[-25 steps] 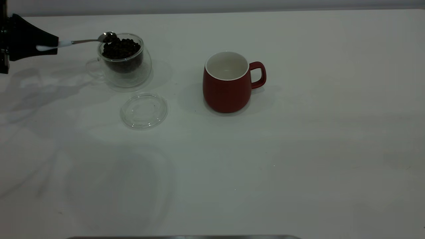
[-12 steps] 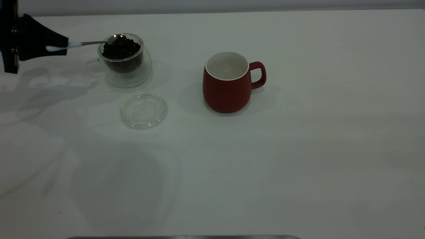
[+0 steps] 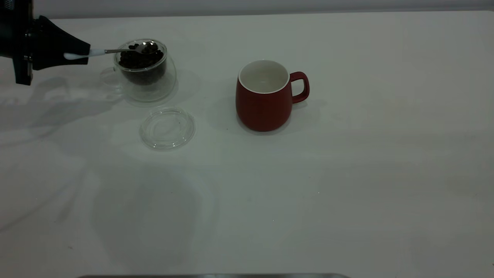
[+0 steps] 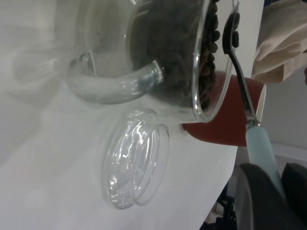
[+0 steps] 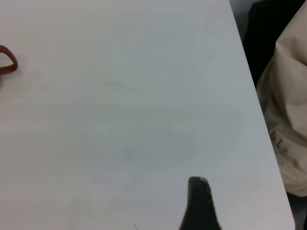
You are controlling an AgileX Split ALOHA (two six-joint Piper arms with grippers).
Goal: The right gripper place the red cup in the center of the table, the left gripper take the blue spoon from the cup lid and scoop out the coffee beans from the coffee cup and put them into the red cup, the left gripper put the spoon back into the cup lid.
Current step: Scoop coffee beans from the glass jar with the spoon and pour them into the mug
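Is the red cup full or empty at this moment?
Empty. The exterior view looks into the red cup and shows only its clean white inside; the coffee beans are in the coffee cup and on the spoon.

The left claw (image 3: pixel 79 52) is cut off at the exterior view's edge; the right claw is open and holds nothing.

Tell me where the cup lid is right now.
In the exterior view the cup lid lies flat on the table, left of centre, just in front of the coffee cup and left of the red cup; nothing rests on it.
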